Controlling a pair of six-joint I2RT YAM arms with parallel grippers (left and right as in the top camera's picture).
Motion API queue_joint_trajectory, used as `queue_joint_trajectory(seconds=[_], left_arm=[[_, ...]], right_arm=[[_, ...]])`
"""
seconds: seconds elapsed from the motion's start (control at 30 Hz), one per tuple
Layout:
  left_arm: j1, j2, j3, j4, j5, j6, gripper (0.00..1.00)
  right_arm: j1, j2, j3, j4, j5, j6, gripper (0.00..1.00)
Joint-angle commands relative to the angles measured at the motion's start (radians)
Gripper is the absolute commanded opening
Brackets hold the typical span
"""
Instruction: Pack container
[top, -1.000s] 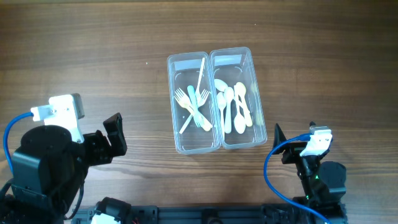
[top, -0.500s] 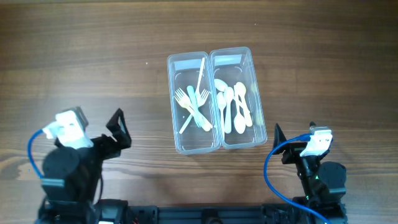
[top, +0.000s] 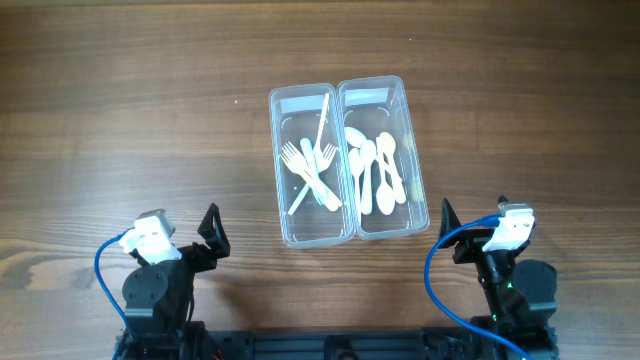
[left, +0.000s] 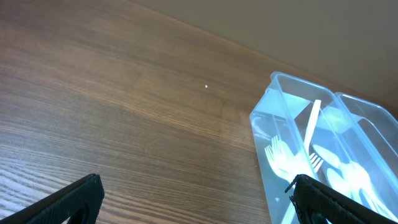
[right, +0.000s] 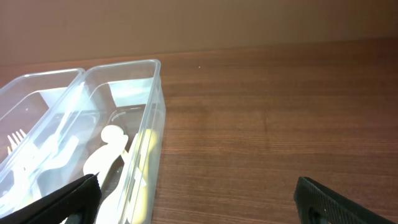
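Observation:
The clear two-tub container (top: 347, 96) stands in the middle of the wooden table. Its left tub holds white forks and a pale teal piece (top: 312, 168); its right tub holds white spoons (top: 375, 170). My left gripper (top: 205, 240) is open and empty at the front left, well left of the container, which shows at the right of the left wrist view (left: 292, 102). My right gripper (top: 455, 232) is open and empty at the front right, just right of the container's near corner; the right wrist view shows the container (right: 134, 68) at its left.
The wooden table (top: 140, 100) stretches around the container. The arm bases (top: 155, 300) and blue cables sit along the front edge.
My left arm has pulled back toward the front edge and folded down low, moving right and nearer. The right arm and the container have not moved.

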Motion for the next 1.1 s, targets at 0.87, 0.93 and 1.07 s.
queue_joint_trajectory(seconds=[0.87, 0.93, 1.07], left_arm=[[0.011, -0.031, -0.078, 0.024, 0.012, 0.013, 1.00], [0.011, -0.031, -0.078, 0.024, 0.012, 0.013, 1.00], [0.011, -0.031, -0.078, 0.024, 0.013, 0.013, 1.00]], right_arm=[[0.000, -0.010, -0.005, 0.005, 0.021, 0.013, 1.00], [0.000, -0.010, -0.005, 0.005, 0.021, 0.013, 1.00], [0.000, -0.010, -0.005, 0.005, 0.021, 0.013, 1.00]])
